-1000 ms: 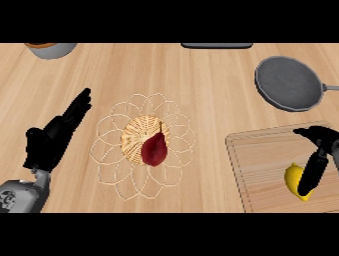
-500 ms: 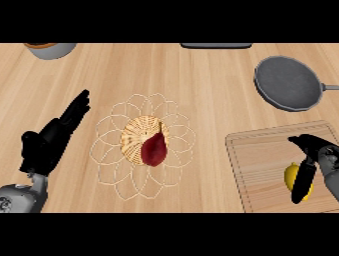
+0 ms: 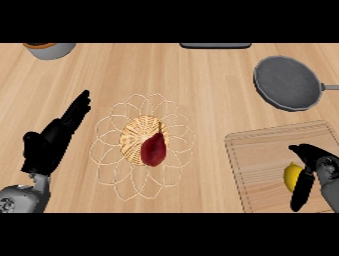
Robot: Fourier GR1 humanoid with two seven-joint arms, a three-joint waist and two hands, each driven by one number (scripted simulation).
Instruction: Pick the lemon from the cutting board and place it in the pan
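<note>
Closing in over the cutting board (image 3: 264, 150) at the lower right, the right hand (image 3: 314, 170) sits right against the lemon (image 3: 293, 176), black thumb (image 3: 302, 192) running down the fruit's right side and the fingers reaching out past its top. The fingers are still stretched out, not yet closed around it. The lemon lies on the board, near the middle of its width, yellow skin showing on the left of the hand. The grey forearm comes in from the bottom right corner.

Up beyond the board, near the top right of the counter (image 3: 164, 75), sits the pan (image 3: 286, 82), dark and round, handle sticking out to the right, well apart from the lemon.

Moving to the middle, a wire basket (image 3: 142, 145) spreads out like a flower of loops, with a woven centre and a dark red fruit (image 3: 154, 149) lying in it.

Over on the left, the left hand (image 3: 54, 137) rests open, fingers straight and pointing up the counter, holding nothing, well clear of the basket.

At the far top left stands a grey bowl (image 3: 50, 50), and a dark flat object (image 3: 215, 45) peeks in at the top edge.
</note>
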